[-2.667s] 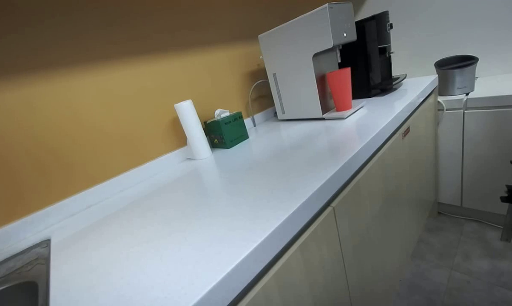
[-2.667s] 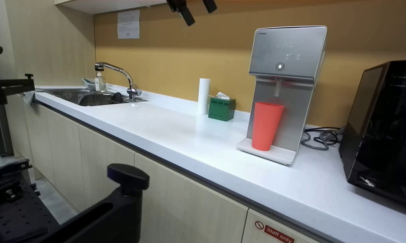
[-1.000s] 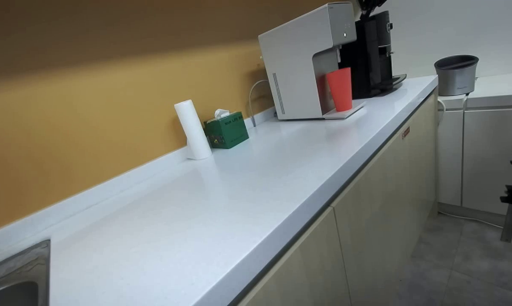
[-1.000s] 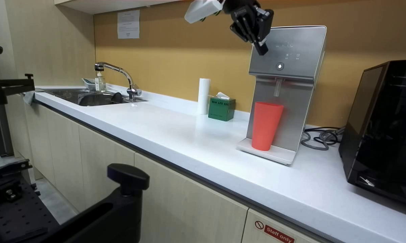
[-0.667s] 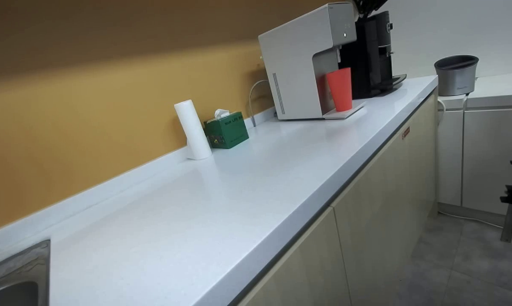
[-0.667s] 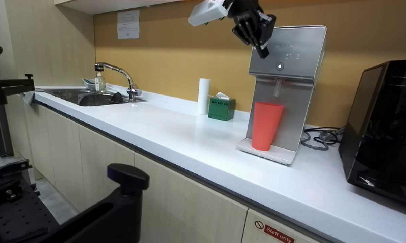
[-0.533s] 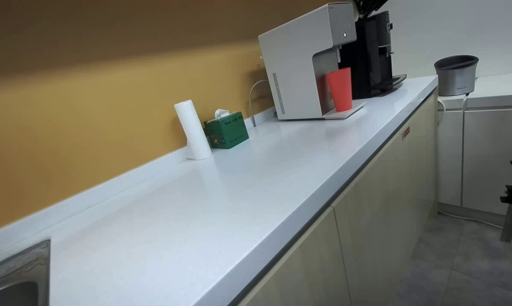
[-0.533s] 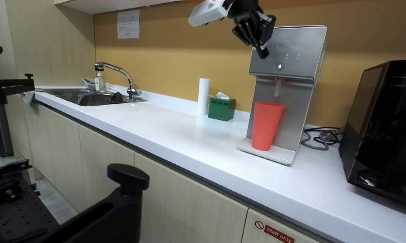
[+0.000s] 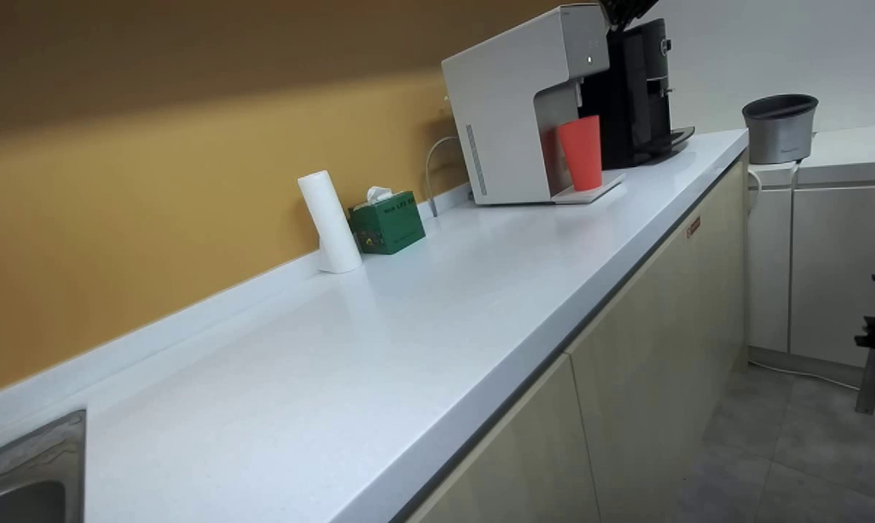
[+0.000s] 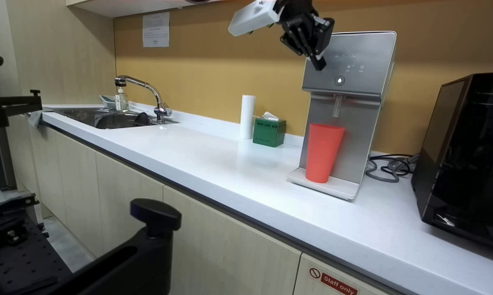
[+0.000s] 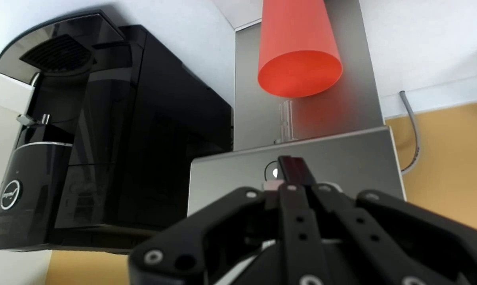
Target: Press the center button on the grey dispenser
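dispenser stands on the counter near the far wall, with the coffee machine to its right. the button sits low on the upper panel, lit and ringed, just above the spout; in both exterior views nothing covers it. a cup stands on the base below the spout, so any flow should land in it.

the gripper hangs in front of the panel's left part, pointing down and to the right. its fingers lie together with nothing seen between them, a narrow tip fit for pushing. in the wrist view, where the scene stands upside down, that tip shows right beside the button and hides part of it. whether it touches the panel i cannot tell, but it does not look to be on the button.

so the step in hand seems to be lining up, with the press not yet made. the next move calls for a shift down and to the right until the tip faces the middle of the ring, then a short straight push toward the far wall and a clean release. coming in slanted, the tip could slide on the smooth face or catch the small marks above the button.
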Motion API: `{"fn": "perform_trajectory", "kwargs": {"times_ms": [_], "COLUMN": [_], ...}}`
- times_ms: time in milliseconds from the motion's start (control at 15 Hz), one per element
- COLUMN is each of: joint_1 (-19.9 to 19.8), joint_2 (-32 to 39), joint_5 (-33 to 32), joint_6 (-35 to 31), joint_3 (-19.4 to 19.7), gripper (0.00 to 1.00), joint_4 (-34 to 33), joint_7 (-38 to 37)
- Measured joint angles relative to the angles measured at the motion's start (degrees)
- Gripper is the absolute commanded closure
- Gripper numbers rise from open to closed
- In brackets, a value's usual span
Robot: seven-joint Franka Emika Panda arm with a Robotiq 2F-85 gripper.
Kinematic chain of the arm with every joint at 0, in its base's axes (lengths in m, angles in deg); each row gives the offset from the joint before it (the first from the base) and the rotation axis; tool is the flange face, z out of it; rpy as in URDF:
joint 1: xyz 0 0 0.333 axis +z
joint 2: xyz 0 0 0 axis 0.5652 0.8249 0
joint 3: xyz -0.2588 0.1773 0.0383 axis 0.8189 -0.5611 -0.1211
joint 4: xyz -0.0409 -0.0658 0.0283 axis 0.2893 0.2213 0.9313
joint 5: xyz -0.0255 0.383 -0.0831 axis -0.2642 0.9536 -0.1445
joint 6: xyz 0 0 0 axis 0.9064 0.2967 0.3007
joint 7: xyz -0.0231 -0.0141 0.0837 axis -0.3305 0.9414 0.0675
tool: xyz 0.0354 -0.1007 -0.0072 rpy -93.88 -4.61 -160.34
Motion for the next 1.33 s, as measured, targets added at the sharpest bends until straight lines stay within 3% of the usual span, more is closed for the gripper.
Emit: {"fn": "perform_trajectory", "kwargs": {"times_ms": [733,1333], "joint_1": [5.9,13.5], "joint_2": [2.1,3.2], "joint_5": [8.5,19.5], "joint_6": [-2.3,-3.2], "joint_3": [5.3,10.8], "gripper": [1.00,1.00], "joint_4": [-0.1,-2.0], "joint_7": [8.3,17.8]}}
